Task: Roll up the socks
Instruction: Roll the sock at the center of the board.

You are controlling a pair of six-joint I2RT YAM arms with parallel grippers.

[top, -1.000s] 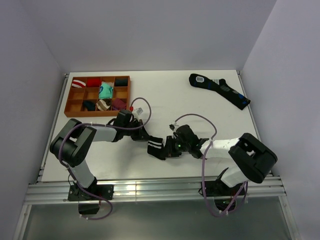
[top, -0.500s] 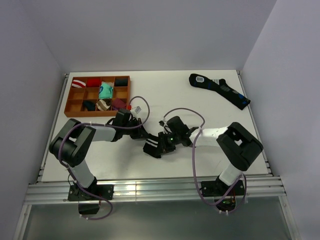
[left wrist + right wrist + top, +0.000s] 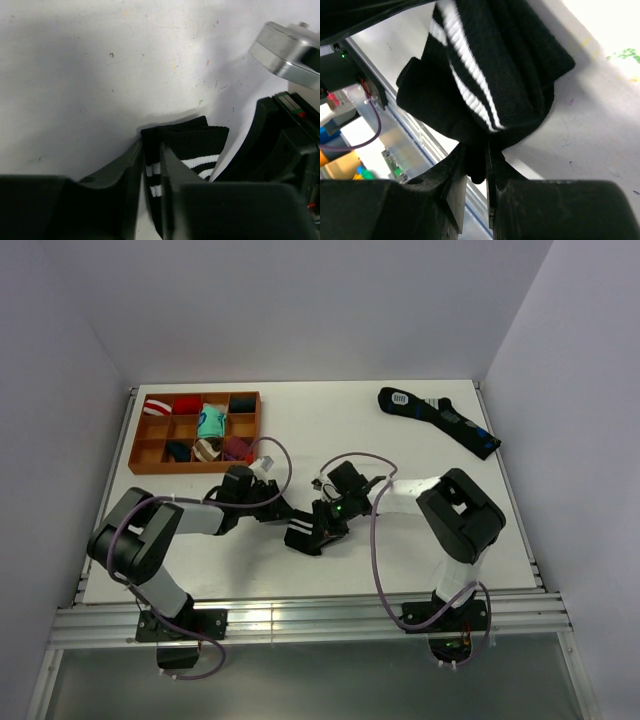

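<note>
White tabletop (image 3: 400,550); sock (image 3: 304,534) runs diagonally, striped cuff (image 3: 195,145) between left fingers (image 3: 125,172), grip unclear, right fingers (image 3: 452,182) pinching it.

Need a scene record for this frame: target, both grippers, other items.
target: black ankle sock with two white cuff stripes, bunched between the two grippers
right gripper: shut on the sock's fabric
left gripper: straddles the striped cuff; grip unclear
other: orange compartment tray holding rolled sock bundles, far left; long dark sock with blue marks, far right
</note>
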